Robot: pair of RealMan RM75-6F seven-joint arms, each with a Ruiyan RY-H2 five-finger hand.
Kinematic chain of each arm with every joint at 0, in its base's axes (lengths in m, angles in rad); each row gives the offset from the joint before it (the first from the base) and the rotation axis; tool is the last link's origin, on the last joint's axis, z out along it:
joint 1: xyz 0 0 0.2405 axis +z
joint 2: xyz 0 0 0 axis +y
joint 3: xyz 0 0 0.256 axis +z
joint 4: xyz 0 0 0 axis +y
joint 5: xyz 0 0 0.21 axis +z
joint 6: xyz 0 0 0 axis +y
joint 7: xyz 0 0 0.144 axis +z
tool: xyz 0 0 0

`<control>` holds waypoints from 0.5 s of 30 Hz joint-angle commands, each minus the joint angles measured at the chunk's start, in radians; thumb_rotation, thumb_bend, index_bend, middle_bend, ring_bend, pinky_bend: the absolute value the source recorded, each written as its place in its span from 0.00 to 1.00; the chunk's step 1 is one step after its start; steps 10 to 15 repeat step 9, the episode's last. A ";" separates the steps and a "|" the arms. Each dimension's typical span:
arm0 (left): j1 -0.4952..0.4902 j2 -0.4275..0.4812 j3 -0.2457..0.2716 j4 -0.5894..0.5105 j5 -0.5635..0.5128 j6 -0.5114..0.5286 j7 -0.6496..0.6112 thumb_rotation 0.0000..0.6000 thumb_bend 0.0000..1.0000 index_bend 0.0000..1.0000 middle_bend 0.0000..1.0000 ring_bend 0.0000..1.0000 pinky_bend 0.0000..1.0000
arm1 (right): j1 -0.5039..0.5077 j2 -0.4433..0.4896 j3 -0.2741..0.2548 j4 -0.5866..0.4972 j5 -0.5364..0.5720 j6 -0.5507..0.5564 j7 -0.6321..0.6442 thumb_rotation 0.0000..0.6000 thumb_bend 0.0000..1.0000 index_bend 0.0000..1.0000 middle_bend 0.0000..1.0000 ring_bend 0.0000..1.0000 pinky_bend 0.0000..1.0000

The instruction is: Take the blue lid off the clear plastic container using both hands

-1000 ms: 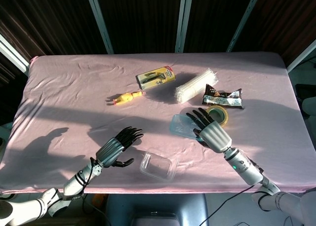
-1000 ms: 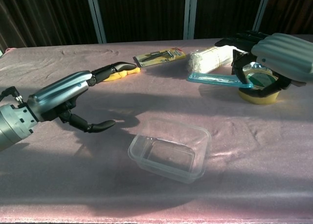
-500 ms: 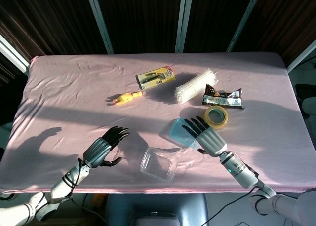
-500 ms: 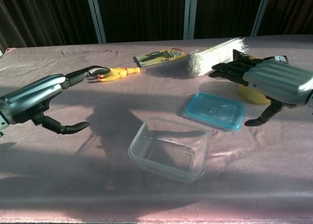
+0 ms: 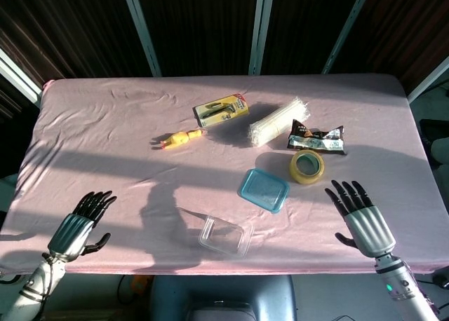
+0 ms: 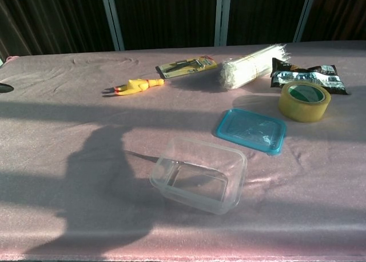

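The blue lid (image 5: 263,190) lies flat on the pink tablecloth (image 5: 105,132), right of centre in the head view, fully off the clear plastic container (image 5: 225,236). The container stands open and upright at lower centre of the frame, just below and left of the lid, with a narrow gap between the two. The left hand (image 5: 76,228) sits at the lower left edge of the head view, fingers spread apart and holding nothing. The right hand (image 5: 362,216) sits at the lower right, palm down, fingers likewise spread and empty; both hands are well apart from the lid and container. The chest view shows neither hand clearly. A roll of yellow tape (image 5: 307,166) rests just up and right of the lid. Above it lies a dark snack packet (image 5: 317,138), with a bundle of white straws (image 5: 278,122) to its left. A carded tool pack (image 5: 222,110) and a yellow rubber chicken (image 5: 179,137) occupy the upper centre.
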 commanded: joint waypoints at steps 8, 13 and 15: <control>0.152 0.054 0.017 -0.017 0.028 0.139 -0.012 1.00 0.36 0.00 0.00 0.00 0.00 | -0.183 0.059 -0.014 -0.025 0.002 0.170 0.079 1.00 0.13 0.00 0.00 0.00 0.00; 0.154 0.053 0.012 -0.016 0.028 0.138 -0.010 1.00 0.36 0.00 0.00 0.00 0.00 | -0.188 0.061 -0.008 -0.023 0.001 0.175 0.087 1.00 0.13 0.00 0.00 0.00 0.00; 0.154 0.053 0.012 -0.016 0.028 0.138 -0.010 1.00 0.36 0.00 0.00 0.00 0.00 | -0.188 0.061 -0.008 -0.023 0.001 0.175 0.087 1.00 0.13 0.00 0.00 0.00 0.00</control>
